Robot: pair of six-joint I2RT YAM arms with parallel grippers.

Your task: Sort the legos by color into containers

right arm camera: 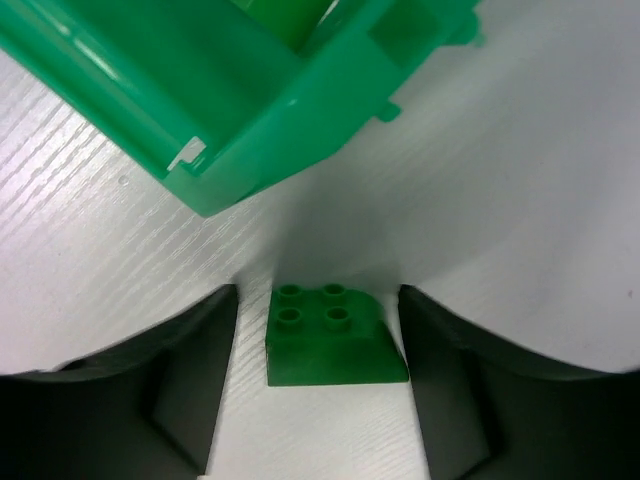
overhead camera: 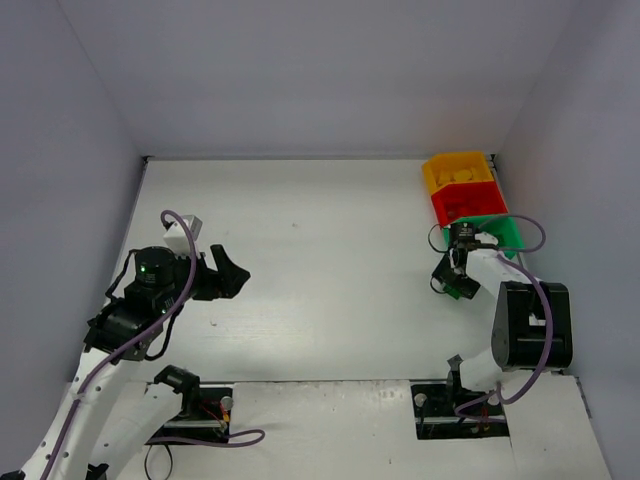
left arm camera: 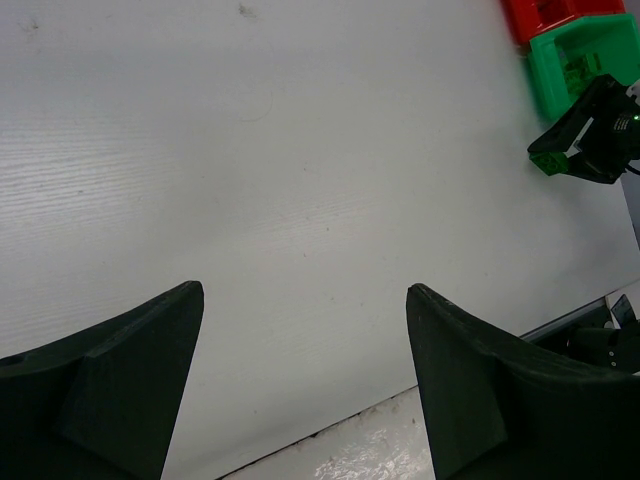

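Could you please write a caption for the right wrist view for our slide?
Open right hand straddles a green lego lying close to the green bin.

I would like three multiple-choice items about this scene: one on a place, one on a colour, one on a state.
1. Where does the green brick lie?
A. inside a bin
B. on the table, between the fingers of the right hand
C. beside the arm bases

2. Which colour has the bin farthest from the arm bases?
A. red
B. green
C. yellow-orange

3. In what state is the left hand?
A. open and empty
B. shut on a red brick
C. shut on nothing

Answers:
1 B: the right wrist view shows it on the table between the two fingers, just outside the green bin.
2 C: in the top view the yellow-orange bin stands beyond the red bin.
3 A: its fingers stand wide apart, with only bare table between them.
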